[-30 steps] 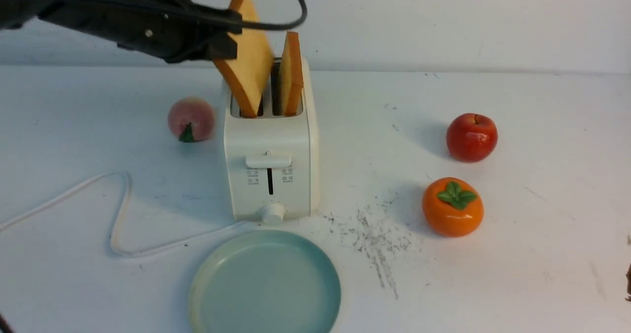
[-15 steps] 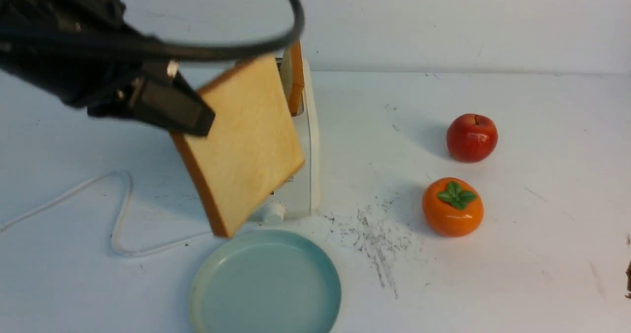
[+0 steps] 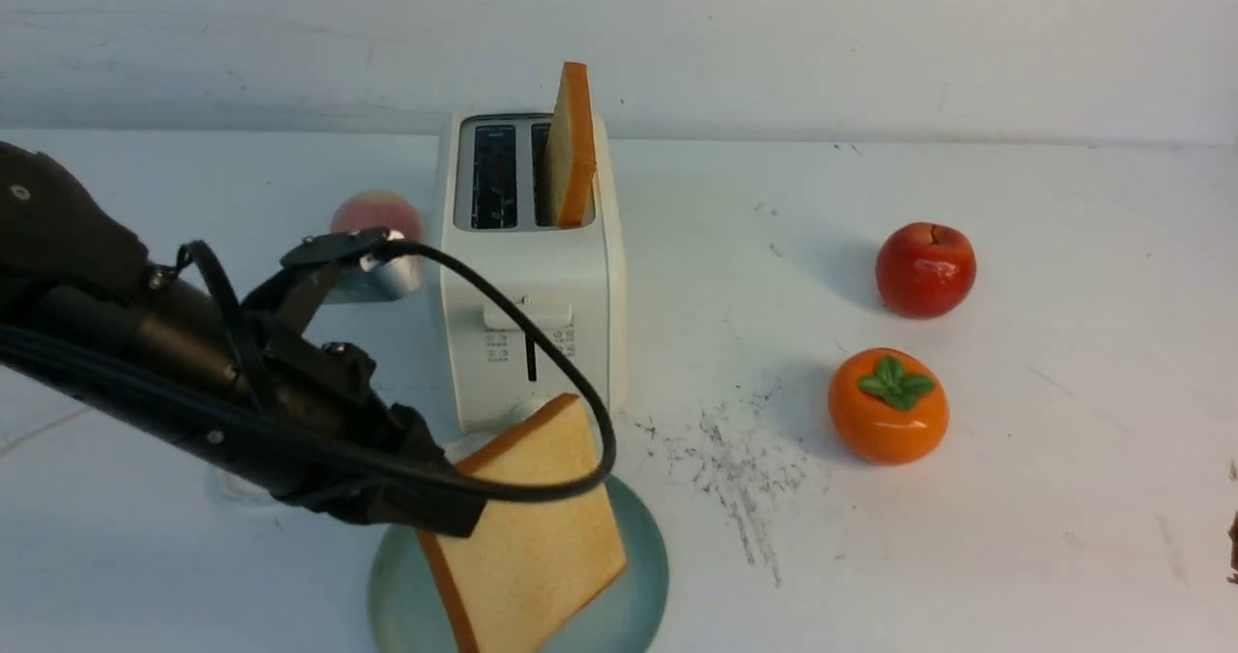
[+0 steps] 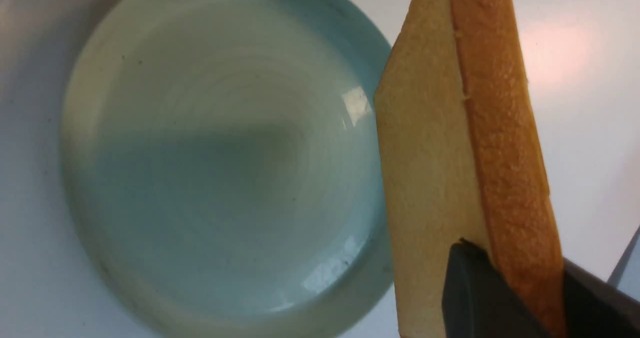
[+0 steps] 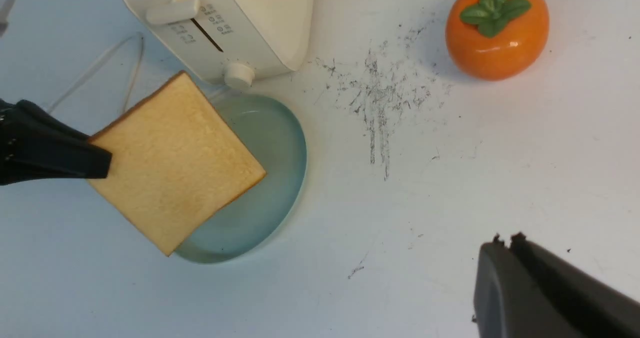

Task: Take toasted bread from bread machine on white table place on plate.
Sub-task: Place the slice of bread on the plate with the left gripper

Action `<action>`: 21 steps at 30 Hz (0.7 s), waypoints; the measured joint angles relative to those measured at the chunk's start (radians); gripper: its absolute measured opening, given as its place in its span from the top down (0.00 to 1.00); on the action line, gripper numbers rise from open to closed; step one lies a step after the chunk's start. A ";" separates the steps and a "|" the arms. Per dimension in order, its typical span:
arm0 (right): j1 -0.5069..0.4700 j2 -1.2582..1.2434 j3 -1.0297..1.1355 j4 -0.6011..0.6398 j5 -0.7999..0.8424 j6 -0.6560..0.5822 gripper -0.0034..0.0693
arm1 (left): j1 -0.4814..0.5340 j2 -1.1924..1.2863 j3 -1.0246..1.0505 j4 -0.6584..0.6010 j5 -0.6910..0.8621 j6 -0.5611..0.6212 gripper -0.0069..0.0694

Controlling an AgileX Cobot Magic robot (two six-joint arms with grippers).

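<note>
Black left gripper (image 3: 447,518), clamped on the crust edge of a golden square slice of toasted bread (image 3: 537,537), holds it tilted over the round blue-green plate (image 3: 653,561) just nearer than the cream toaster (image 3: 527,285). Levelling it low and centred before release should land it flat.

Left arm (image 3: 145,363) on screen: matte black all over, a thick rounded body narrowing to a blocky wrist, with small bright screw heads dotted along the casing. A black-capped, silvery bracket (image 3: 358,261) shows just left of the bread machine (image 3: 527,276), a glossy black cable (image 3: 606,445) curves out from it across the bread machine's front, and thinner black leads run along the arm. The left end effector (image 3: 450,518) has flat, dark wedge-shaped fingers (image 4: 475,298), and the right end effector (image 5: 505,243) shows smooth dark grey ones with small notched tips.
</note>
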 joint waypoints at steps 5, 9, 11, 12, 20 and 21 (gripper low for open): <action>0.000 0.000 0.000 -0.001 0.000 0.000 0.93 | 0.000 0.082 0.002 -0.016 -0.039 0.010 0.79; 0.000 0.000 0.000 -0.001 0.000 0.000 0.93 | 0.000 0.137 0.002 -0.023 -0.071 0.011 0.78; 0.000 0.000 0.000 0.000 0.000 0.000 0.93 | 0.000 0.155 0.002 -0.022 -0.090 0.011 0.72; 0.000 0.000 0.000 0.000 0.000 0.000 0.93 | 0.000 0.159 0.002 -0.018 -0.096 0.011 0.68; 0.000 0.008 -0.023 -0.001 -0.039 -0.014 0.92 | 0.000 0.164 -0.064 0.128 -0.043 -0.017 0.21; 0.000 0.014 -0.035 -0.001 -0.039 -0.024 0.92 | 0.000 0.164 -0.086 0.156 -0.024 -0.038 0.19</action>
